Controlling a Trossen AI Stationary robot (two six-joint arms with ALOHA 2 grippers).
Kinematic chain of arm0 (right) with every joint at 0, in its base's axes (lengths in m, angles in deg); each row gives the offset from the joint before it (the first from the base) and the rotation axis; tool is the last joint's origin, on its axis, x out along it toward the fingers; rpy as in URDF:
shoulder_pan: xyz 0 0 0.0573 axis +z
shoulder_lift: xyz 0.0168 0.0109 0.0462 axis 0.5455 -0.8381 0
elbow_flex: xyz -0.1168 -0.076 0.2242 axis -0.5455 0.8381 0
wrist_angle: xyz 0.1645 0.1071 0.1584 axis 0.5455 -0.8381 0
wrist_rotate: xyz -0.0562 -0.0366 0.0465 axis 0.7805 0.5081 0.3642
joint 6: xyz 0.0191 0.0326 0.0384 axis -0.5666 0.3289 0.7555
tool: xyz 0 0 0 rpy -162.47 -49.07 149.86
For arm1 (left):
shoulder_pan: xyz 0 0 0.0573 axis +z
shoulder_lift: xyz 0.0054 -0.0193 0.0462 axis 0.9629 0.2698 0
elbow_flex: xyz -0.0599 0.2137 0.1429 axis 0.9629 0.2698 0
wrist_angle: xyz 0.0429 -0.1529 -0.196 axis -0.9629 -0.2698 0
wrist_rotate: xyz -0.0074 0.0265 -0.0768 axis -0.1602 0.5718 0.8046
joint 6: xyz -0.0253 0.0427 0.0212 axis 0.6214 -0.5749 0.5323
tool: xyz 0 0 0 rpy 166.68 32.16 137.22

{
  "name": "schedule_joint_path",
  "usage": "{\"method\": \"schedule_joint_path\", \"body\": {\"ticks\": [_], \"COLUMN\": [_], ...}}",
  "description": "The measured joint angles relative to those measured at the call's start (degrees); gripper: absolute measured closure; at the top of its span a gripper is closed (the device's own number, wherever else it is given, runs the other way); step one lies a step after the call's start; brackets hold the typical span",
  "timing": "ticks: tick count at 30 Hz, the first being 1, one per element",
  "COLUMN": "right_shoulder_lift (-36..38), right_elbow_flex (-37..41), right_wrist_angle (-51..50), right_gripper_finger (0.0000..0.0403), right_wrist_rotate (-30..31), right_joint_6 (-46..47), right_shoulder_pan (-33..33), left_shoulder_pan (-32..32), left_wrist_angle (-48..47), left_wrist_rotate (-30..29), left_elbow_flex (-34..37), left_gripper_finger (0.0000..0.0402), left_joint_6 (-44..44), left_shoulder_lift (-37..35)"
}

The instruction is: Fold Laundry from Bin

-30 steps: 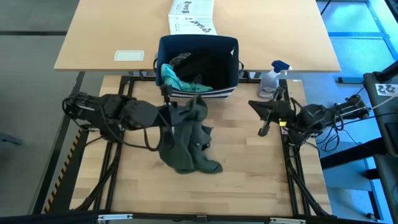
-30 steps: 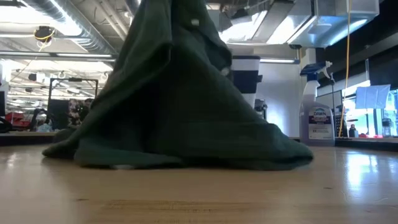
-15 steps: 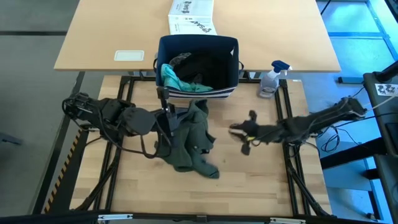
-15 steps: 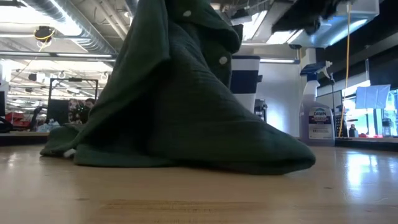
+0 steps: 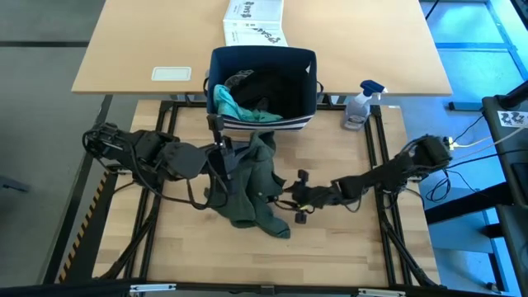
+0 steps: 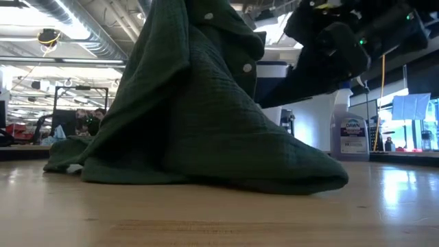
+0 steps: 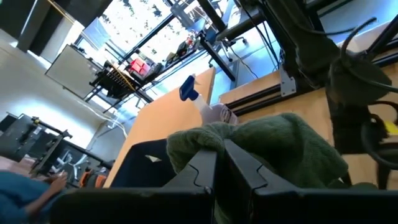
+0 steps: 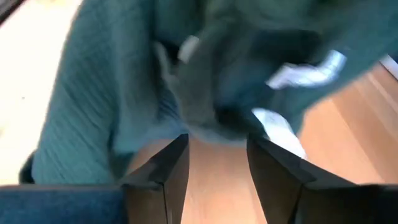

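Now right claw (image 5: 299, 198) agape beside olive-green garment (image 5: 252, 186).

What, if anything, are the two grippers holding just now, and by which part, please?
The left gripper pinches the olive-green garment by a raised upper fold. The right gripper, fingers apart, is beside the garment's edge and holds nothing.

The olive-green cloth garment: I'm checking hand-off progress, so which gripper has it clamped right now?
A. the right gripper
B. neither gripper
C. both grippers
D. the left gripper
D: the left gripper is shut on a bunch of the olive-green cloth garment, while the right gripper stands open beside its edge, not yet on it.
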State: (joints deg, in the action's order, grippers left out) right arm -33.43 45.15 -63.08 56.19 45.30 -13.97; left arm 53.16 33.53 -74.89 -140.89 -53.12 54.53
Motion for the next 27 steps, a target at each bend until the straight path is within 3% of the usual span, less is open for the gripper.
{"method": "schedule_joint_path", "body": {"ticks": [8, 12, 16, 24, 27], "right_shoulder_lift": [-4.2, -4.2, -4.2, 2.4, 8.0], "right_elbow_flex": [0.0, 0.0, 0.0, 0.0, 0.0], "right_wrist_angle": [10.8, 11.3, 11.3, 3.8, -2.3], "right_gripper_finger": [0.025, 0.0312, 0.0389, 0.0386, 0.0397], "right_wrist_rotate": [2.6, 4.2, 2.1, 4.1, 4.1], "right_joint_6": [-7.0, -10.0, -11.7, -11.2, -11.2], "right_shoulder_pan": [0.0, 0.0, 0.0, 1.6, 2.0], "left_shoulder_pan": [0.0, 0.0, 0.0, -0.4, -1.5], "left_wrist_angle": [0.0, 0.0, 0.0, -1.3, -5.2], "left_wrist_rotate": [0.0, 0.0, 0.0, 3.2, 0.6], "left_elbow_flex": [0.0, 0.0, 0.0, 0.0, 0.0], "left_gripper_finger": [0.039, 0.039, 0.039, 0.039, 0.039], "left_joint_6": [0.0, 0.0, -0.5, 1.2, 3.7], "left_shoulder_lift": [0.0, 0.0, 0.0, -0.9, -2.4]}}
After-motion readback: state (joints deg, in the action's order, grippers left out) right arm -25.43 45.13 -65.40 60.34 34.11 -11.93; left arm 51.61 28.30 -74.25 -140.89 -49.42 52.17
